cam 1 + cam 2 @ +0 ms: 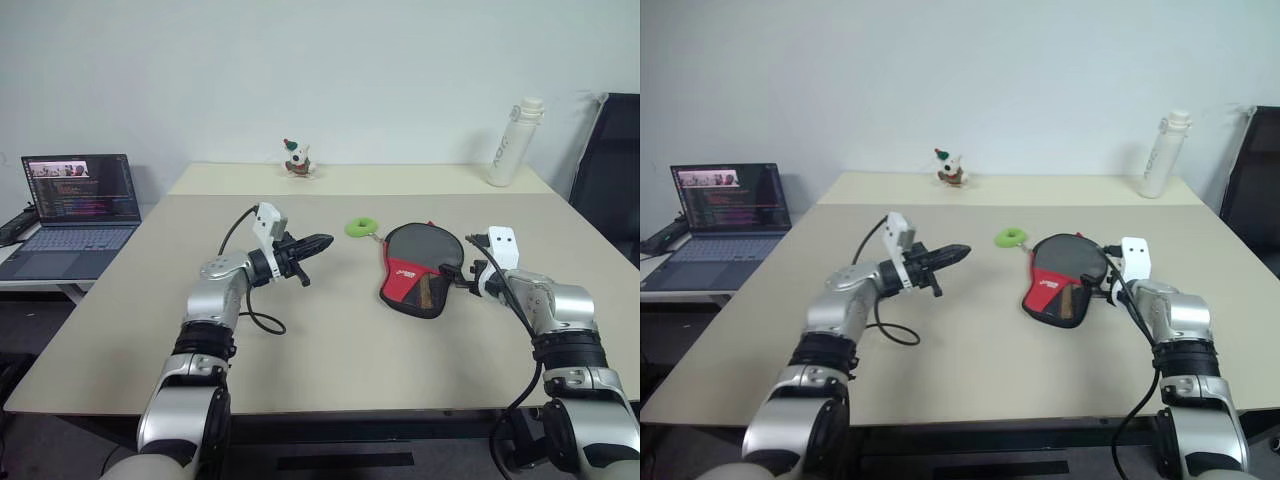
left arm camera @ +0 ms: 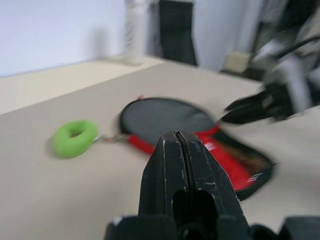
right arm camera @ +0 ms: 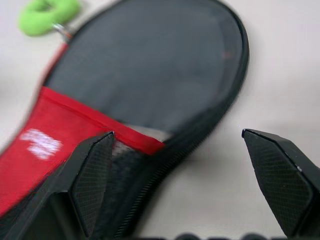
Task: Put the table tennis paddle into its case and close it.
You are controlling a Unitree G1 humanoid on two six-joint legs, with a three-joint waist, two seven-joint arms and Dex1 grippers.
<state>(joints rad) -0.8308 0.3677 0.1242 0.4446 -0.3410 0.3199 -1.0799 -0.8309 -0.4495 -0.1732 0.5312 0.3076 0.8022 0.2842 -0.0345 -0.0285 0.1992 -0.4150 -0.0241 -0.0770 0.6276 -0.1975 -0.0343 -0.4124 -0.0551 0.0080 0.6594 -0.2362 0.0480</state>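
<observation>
The case (image 1: 418,265) lies flat on the table, right of centre, red-and-black side up with a white logo. Its green ring tag (image 1: 362,227) rests by its far left edge. A brownish strip (image 1: 436,292) shows at the case's near end. It may be the handle of the table tennis paddle, which is otherwise hidden. My right gripper (image 3: 177,175) is open at the case's right edge. One finger (image 3: 92,175) hangs over the case's rim and the other over bare table. My left gripper (image 1: 318,243) is shut and empty, raised left of the case and pointing toward it.
An open laptop (image 1: 76,205) sits on a side table at far left. A white bottle (image 1: 511,143) stands at the back right and a small toy figure (image 1: 297,159) at the back centre. A black chair (image 1: 612,170) is at the right edge.
</observation>
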